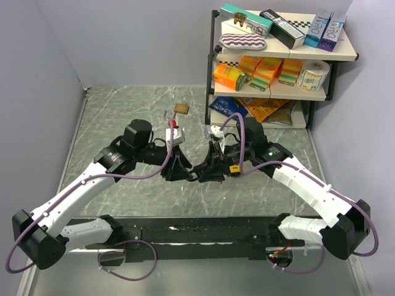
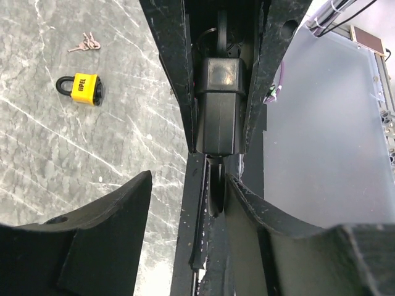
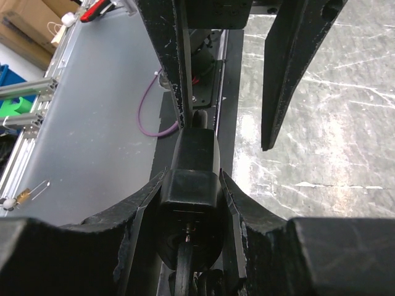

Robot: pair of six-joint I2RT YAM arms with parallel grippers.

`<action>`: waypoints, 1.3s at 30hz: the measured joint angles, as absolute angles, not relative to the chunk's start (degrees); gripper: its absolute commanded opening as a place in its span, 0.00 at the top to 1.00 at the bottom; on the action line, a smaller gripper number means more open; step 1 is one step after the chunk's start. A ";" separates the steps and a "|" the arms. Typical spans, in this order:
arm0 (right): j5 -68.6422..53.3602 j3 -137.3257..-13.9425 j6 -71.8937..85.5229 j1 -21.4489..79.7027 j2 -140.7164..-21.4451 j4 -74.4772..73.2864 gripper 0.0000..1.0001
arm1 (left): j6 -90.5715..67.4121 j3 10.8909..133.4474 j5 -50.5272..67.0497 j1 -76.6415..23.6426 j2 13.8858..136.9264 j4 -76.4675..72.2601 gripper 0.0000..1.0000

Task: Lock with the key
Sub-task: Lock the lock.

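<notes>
A black padlock body [image 3: 191,185] sits clamped between the fingers of my right gripper [image 3: 192,191], which is shut on it. The left wrist view shows that same black block [image 2: 219,105] end-on, with a dark flat piece that looks like the key [image 2: 216,188] sticking out of it toward the camera. My left gripper [image 2: 188,185] is open around that piece: its right finger [image 2: 259,216] lies close beside it and its left finger [image 2: 123,216] stands well clear. From above, both grippers meet tip to tip at mid-table, the left gripper [image 1: 184,172] facing the right gripper [image 1: 207,169].
A yellow padlock [image 2: 80,88] with a small bunch of keys [image 2: 84,43] lies on the marble table [image 1: 123,117] farther back; from above the padlock [image 1: 181,108] is in front of the shelf. A shelf [image 1: 278,61] of boxes stands back right. A black rail [image 1: 197,231] runs along the near edge.
</notes>
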State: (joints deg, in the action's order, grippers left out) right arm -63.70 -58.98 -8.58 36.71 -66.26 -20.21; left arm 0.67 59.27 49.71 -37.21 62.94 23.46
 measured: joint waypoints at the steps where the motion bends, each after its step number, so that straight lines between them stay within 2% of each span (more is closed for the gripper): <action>1: -63.68 -58.98 -8.40 36.73 -66.26 -20.14 1.00 | 0.67 59.27 49.76 -37.28 62.94 23.35 0.45; 8: -63.72 -58.98 -8.14 36.73 -66.28 -20.10 1.00 | 0.80 59.27 49.65 -39.51 63.61 22.61 0.48; 13: -63.72 -58.98 -7.75 36.73 -66.70 -19.73 1.00 | 0.40 59.24 49.58 -40.75 64.99 21.76 0.59; 17: -63.70 -58.98 -7.09 36.73 -66.89 -19.25 1.00 | -0.49 58.98 49.56 -40.88 65.58 20.82 0.59; 20: -63.68 -58.98 -6.66 36.75 -66.89 -18.37 1.00 | -1.08 58.98 49.63 -41.21 65.78 20.36 0.76; 21: -63.66 -58.98 -6.39 36.75 -66.89 -18.24 1.00 | -1.37 58.98 49.63 -41.32 65.87 20.36 0.86; 23: -63.02 -58.96 -5.65 36.75 -66.89 -18.26 1.00 | -1.65 58.98 49.52 -41.32 65.91 20.51 0.98; 26: -61.36 -58.92 -4.97 36.62 -66.89 -18.52 1.00 | -2.22 58.96 48.23 -41.28 65.87 20.93 0.99; 27: -60.71 -58.92 -4.97 36.60 -66.89 -18.68 0.94 | -2.15 58.92 47.70 -41.17 65.84 21.15 0.99; 28: -60.29 -58.92 -5.21 36.60 -66.89 -18.70 0.68 | -1.76 58.76 48.73 -41.08 65.78 21.08 0.99; 30: -61.71 -58.92 -6.00 36.62 -67.09 -18.98 0.43 | -1.15 58.19 49.74 -40.80 65.25 20.78 0.99; 31: -62.04 -58.94 -6.44 36.64 -67.09 -18.98 0.27 | -1.02 57.87 50.30 -40.58 64.82 20.73 0.99; 36: -63.05 -60.69 -9.06 35.99 -67.07 -20.93 0.22 | 0.10 56.07 53.12 -35.20 62.85 22.96 0.99; 39: -63.11 -61.34 -10.41 34.59 -67.00 -22.63 0.23 | 1.41 56.07 54.11 -33.06 62.24 24.49 0.99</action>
State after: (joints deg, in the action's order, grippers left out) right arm -63.11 -61.34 -10.41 34.59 -67.00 -22.63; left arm 1.41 56.07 54.11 -33.06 62.24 24.49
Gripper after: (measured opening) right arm 0.783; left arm 0.101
